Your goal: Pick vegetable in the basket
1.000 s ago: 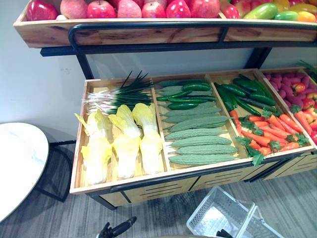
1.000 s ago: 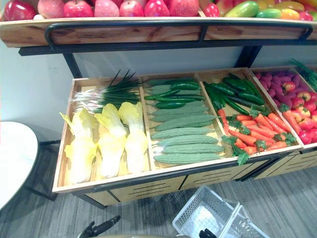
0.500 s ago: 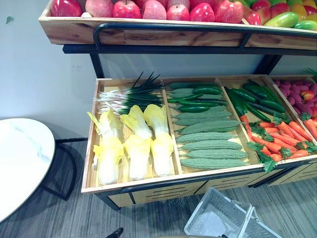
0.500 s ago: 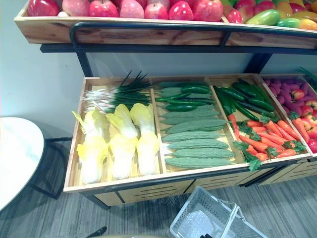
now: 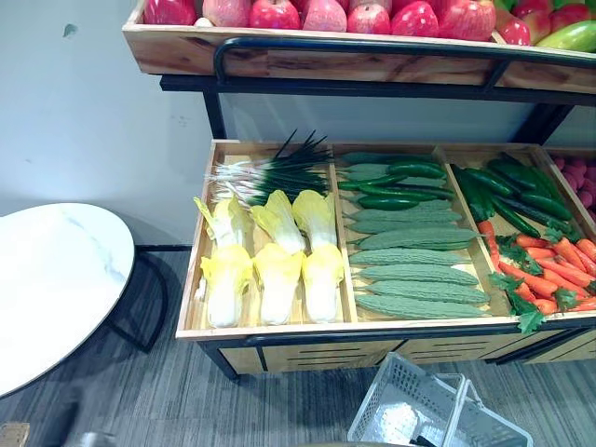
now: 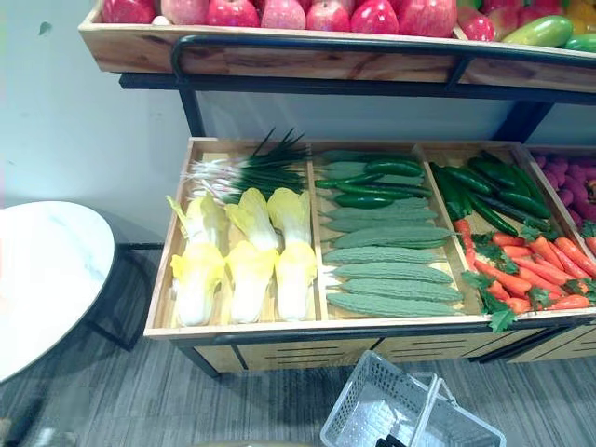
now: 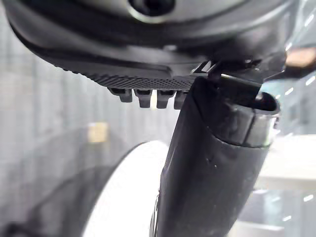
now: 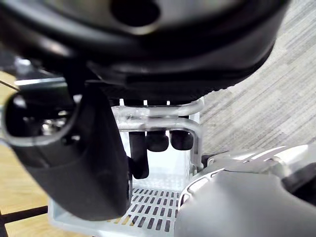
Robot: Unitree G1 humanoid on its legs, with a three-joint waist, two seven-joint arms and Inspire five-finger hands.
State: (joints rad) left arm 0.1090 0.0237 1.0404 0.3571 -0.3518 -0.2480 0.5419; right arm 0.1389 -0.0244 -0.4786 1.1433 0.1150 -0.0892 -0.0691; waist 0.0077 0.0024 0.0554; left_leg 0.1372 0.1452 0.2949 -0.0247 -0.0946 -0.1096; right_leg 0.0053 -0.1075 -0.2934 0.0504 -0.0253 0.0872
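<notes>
A wooden stand's lower shelf (image 5: 279,331) holds scallions (image 5: 270,172), pale cabbages (image 5: 279,270), bitter gourds (image 5: 414,279), dark green cucumbers (image 5: 391,182) and carrots (image 5: 549,270). A light grey plastic basket (image 5: 400,414) hangs low in front of the stand, with no vegetable in it. In the right wrist view my right hand (image 8: 153,140) has its fingers curled round the basket's two metal handles (image 8: 163,121). My left hand (image 7: 148,79) hangs by a white round table with relaxed fingers and holds nothing.
A white round table (image 5: 47,289) on dark legs stands left of the stand. An upper shelf (image 5: 279,60) with red apples (image 5: 372,17) overhangs the vegetables. Grey striped floor (image 5: 233,410) lies between me and the stand.
The camera has turned left, so the stand sits further right in the picture. My left hand has moved left to the eye views' bottom left corner. The basket still hangs from my right hand.
</notes>
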